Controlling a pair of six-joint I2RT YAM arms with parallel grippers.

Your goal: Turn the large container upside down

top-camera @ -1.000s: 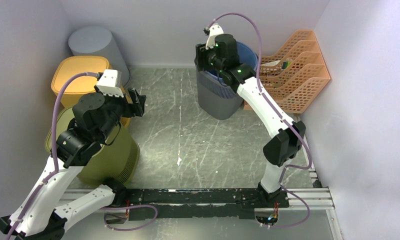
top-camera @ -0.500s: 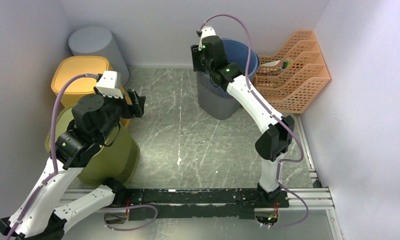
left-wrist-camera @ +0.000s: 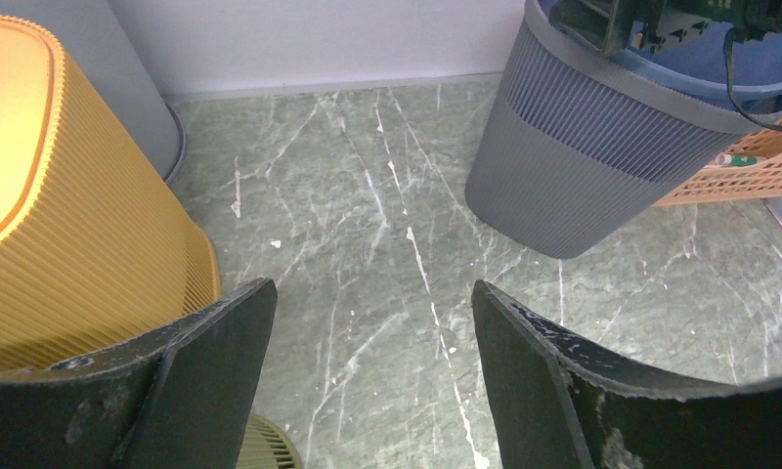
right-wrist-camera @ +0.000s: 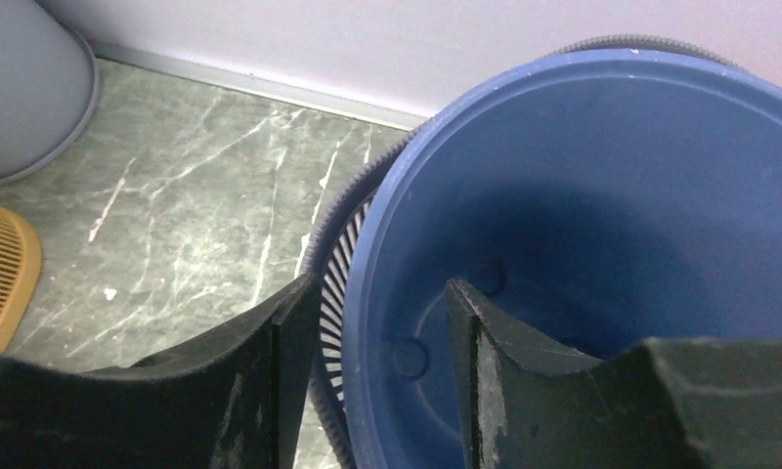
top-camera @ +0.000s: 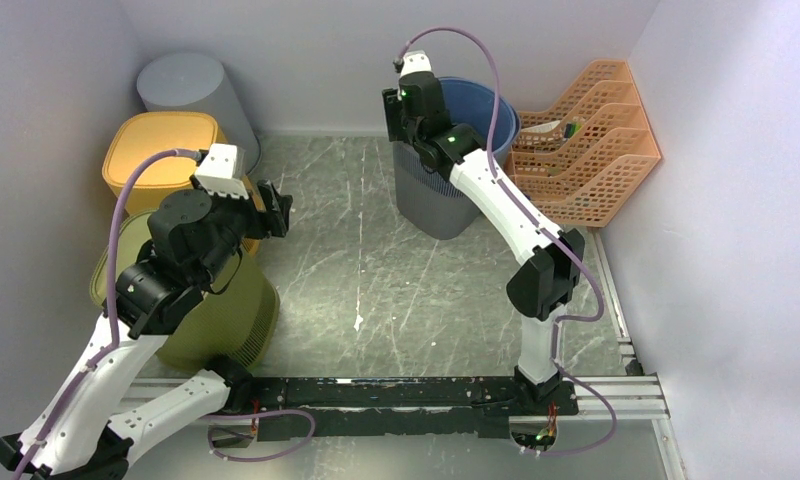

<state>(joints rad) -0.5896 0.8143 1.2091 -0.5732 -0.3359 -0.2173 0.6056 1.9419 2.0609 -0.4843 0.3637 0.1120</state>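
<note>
My right claw (right-wrist-camera: 379, 288) sits half open astride the rim of the large container (right-wrist-camera: 583, 195), one finger outside and one inside, not pinching. The container stands upright at one o'clock on the table (top-camera: 376, 260). My left claw (left-wrist-camera: 372, 288) gapes wide, empty. Three more: yellow bin (top-camera: 161, 135) at ten, olive bin (top-camera: 231, 320) at eight, grey bin (top-camera: 191, 85) at eleven. One orange rack (top-camera: 601, 150) at two.
</note>
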